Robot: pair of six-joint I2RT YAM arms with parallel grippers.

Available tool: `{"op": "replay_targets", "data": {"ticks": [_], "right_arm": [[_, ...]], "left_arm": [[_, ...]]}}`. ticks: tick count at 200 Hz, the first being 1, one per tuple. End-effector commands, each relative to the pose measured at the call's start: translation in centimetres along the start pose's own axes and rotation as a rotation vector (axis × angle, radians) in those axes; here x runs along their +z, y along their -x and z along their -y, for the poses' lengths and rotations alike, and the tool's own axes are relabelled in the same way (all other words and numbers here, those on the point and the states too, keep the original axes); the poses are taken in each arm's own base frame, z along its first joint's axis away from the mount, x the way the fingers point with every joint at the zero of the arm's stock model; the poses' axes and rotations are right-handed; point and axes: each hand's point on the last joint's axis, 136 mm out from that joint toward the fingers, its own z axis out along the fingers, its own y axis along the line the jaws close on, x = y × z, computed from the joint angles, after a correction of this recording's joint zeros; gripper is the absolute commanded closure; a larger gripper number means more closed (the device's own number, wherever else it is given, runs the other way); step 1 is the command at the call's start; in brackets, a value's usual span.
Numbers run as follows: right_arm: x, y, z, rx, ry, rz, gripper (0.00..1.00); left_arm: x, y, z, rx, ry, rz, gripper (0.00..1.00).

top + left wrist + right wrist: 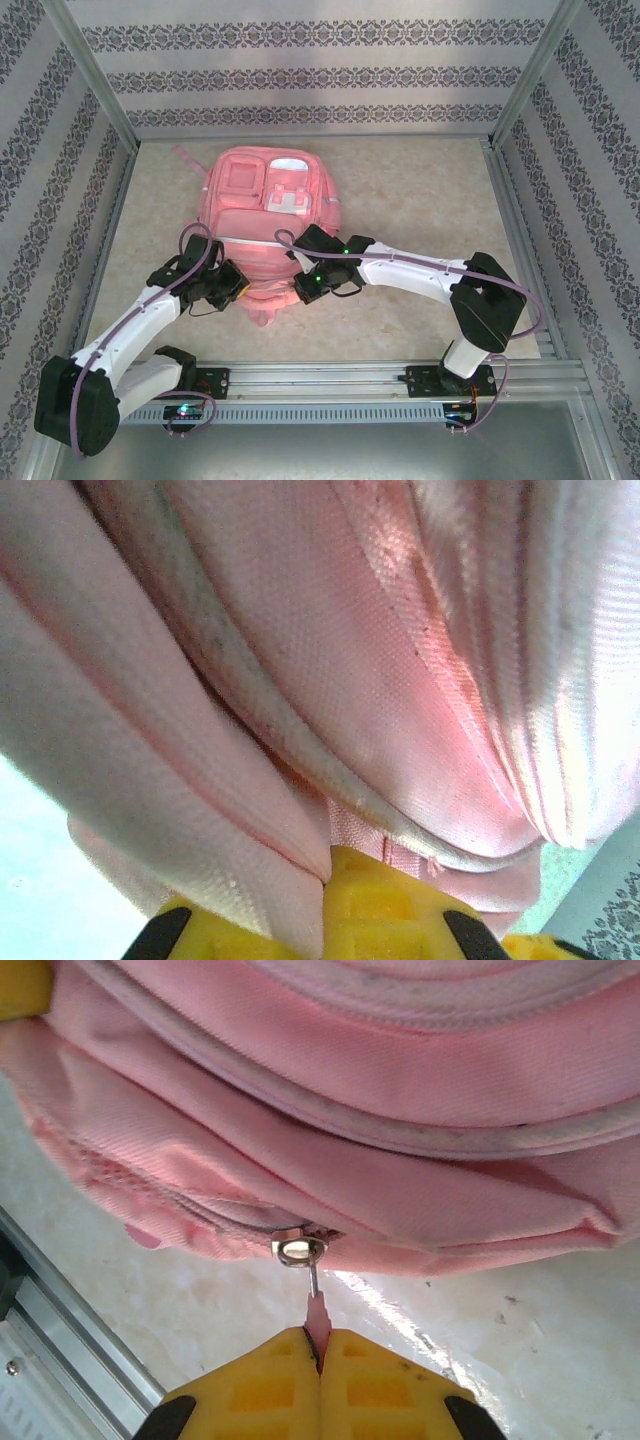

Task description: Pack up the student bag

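Observation:
The pink student bag lies flat in the middle of the table, front pockets facing up. My left gripper sits at its near left edge, shut on a fold of the bag's pink fabric. My right gripper is at the bag's near edge, shut on the pink zipper pull, which hangs from a metal slider on the bag's zip. The bag bulges just above that slider. The yellow fingertips press together on the pull.
Patterned walls enclose the table on three sides. An aluminium rail runs along the near edge between the arm bases. Bare beige tabletop lies right of the bag. A metal frame edge shows at the lower left in the right wrist view.

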Motion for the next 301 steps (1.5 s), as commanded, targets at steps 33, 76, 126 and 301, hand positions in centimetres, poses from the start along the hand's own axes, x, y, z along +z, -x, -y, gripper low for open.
{"op": "replay_targets", "data": {"ticks": [33, 76, 126, 301], "right_arm": [[0.1, -1.6, 7.0, 0.124, -0.254, -0.032, 1.0], [-1.6, 0.7, 9.2, 0.172, -0.259, 0.1, 1.0], [-3.2, 3.8, 13.7, 0.343, -0.226, 0.267, 1.0], [-21.4, 1.6, 20.2, 0.424, -0.538, 0.88, 0.02]], "left_arm": [[-2.7, 2.0, 0.1, 0.02, 0.009, 0.121, 1.0], [-2.8, 1.8, -0.7, 0.017, 0.014, 0.112, 1.0], [-2.1, 1.5, -0.9, 0.024, 0.009, 0.078, 1.0], [-8.0, 1.4, 8.5, 0.741, -0.099, 0.319, 0.0]]}}
